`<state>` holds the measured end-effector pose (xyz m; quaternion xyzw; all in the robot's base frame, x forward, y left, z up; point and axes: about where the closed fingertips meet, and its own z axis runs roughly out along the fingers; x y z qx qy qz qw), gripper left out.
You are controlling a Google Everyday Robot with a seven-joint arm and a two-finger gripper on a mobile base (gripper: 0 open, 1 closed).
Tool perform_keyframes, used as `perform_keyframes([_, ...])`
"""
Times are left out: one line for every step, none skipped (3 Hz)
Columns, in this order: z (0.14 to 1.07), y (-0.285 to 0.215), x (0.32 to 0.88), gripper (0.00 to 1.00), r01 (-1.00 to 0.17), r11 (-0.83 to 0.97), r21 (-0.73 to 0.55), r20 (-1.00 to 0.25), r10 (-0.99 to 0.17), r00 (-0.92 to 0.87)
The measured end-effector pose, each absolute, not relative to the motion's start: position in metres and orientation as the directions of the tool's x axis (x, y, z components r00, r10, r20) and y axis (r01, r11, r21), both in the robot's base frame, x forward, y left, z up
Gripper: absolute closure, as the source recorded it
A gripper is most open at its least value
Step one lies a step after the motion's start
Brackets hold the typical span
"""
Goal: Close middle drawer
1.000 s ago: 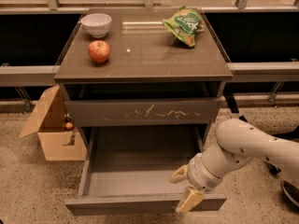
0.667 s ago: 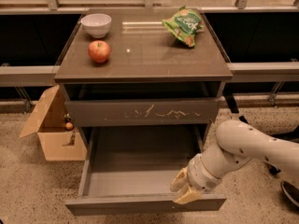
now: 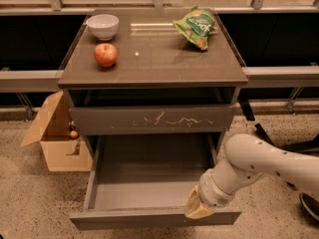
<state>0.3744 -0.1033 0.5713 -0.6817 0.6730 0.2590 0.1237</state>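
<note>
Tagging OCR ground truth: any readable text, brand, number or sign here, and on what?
No text can be quoted.
Green bag: printed, but too blurred to read.
Scratched drawer front: whitish scratches only, no lettering.
Cardboard box, bowl, apple: no text visible.
Gripper, at the front panel of the open middle drawer, towards its right end: no marking visible.

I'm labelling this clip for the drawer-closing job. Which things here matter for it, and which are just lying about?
For the job: open middle drawer; gripper, at its front panel's right end.
Lying about: bowl, apple, snack bag on the cabinet top; scratched drawer above; cardboard box at the left.
</note>
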Motion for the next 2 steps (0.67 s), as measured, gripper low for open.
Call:
perform_keyframes([0.526,-0.115,0.368,1.00,-0.978,-0.063,0.198,-0.460,-0.887,-0.036])
perform_keyframes([0.489,-0.125,0.364,1.00,-0.976,-0.069,0.206,-0.451,-0.892,-0.033])
